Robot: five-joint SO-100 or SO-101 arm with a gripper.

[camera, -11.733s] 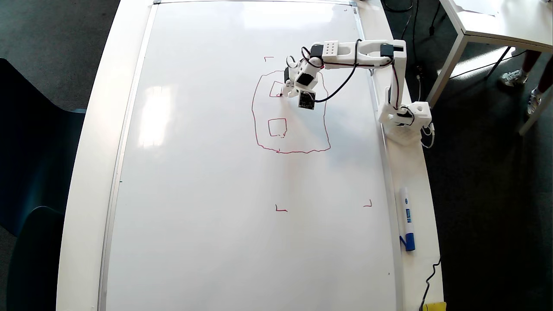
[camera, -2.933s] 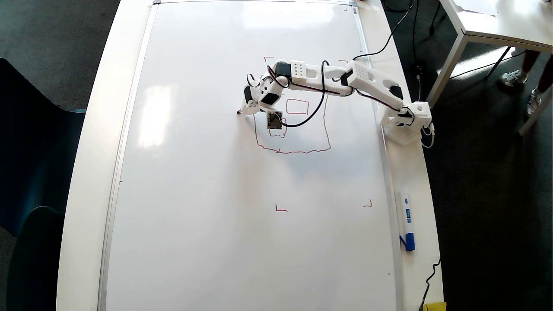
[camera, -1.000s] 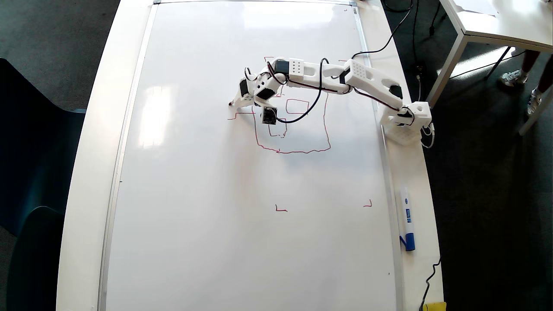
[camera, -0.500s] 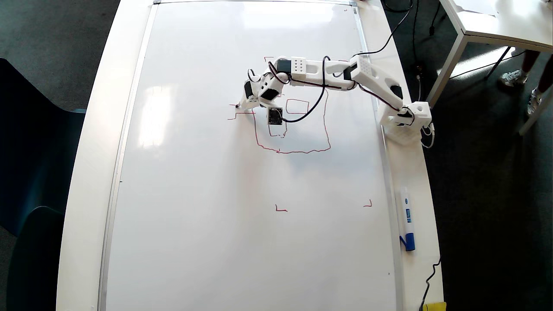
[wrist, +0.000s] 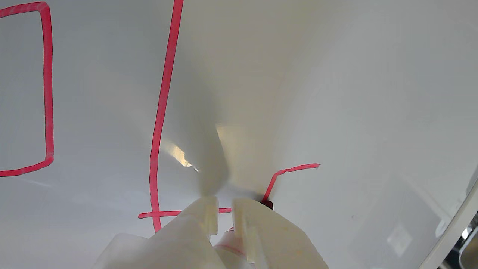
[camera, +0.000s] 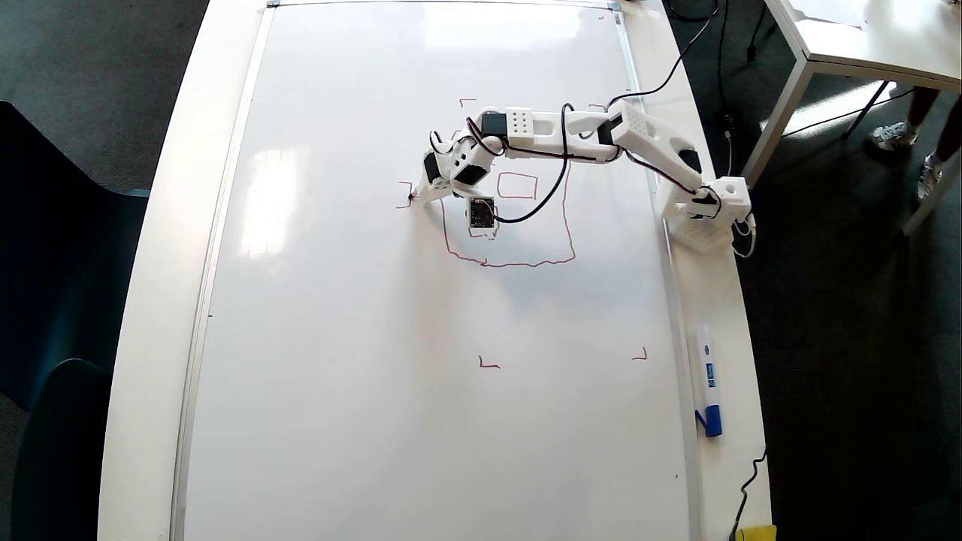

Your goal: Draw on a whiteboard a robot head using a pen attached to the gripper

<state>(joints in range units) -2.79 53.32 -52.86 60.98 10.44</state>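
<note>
Moved since half a second ago: pen tip down a little in the overhead view, from the upper end of the small bracket-like stroke to its lower end, with a short vertical red segment added there at the left of the drawing. Gripper (camera: 422,194) now at the far-left edge of the robot head (camera: 505,262), arm stretched leftward across the whiteboard (camera: 338,338) from its base at the board's right edge. Jaws clenched on the pen (wrist: 228,239), seen in the wrist view as two white fingers (wrist: 203,216) with only a narrow gap and the barrel lodged between; dark tip touching the board at the corner of a red stroke. Robot head in the upper right part of the board: wobbly outline, small rectangles inside, partly hidden under the arm. Blue-capped marker (camera: 708,383) lying on the right border, well apart.
</note>
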